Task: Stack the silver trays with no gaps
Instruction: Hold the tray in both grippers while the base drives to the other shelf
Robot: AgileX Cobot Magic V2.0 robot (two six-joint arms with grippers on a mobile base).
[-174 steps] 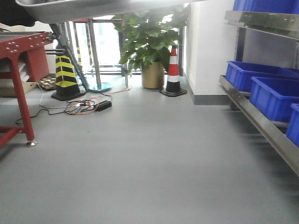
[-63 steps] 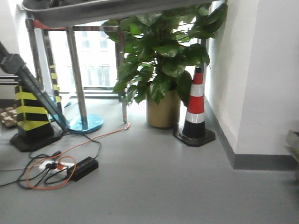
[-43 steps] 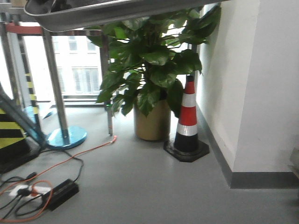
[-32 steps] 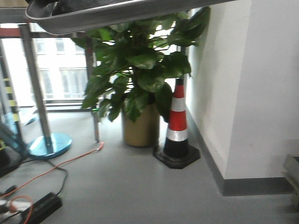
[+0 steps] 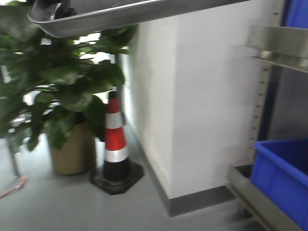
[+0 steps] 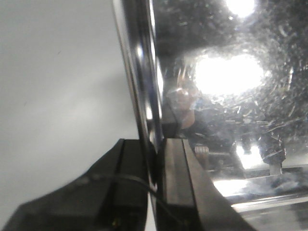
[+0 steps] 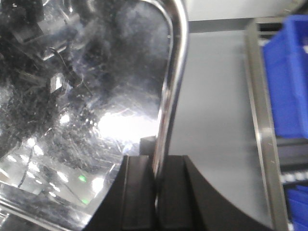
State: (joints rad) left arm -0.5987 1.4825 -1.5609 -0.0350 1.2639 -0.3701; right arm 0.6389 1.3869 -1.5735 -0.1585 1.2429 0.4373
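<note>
You are holding the silver tray (image 5: 120, 14) up high; in the front view its underside is showing along the top edge, above the traffic cone (image 5: 114, 139). Your left gripper (image 6: 154, 149) is pinching the tray's rolled rim, with one finger sitting outside the rim and the other inside the pan, and only the metal between them. Your right gripper (image 7: 156, 168) is clamping the opposite rim in the same narrow way. The potted plant (image 5: 57, 86) is standing just left of the cone, its leaves reaching the cone. The white wall corner (image 5: 192, 96) is rising just right of the cone. Further right of the cone, a blue bin (image 5: 284, 178) is sitting on a steel shelf (image 5: 255, 202).
</note>
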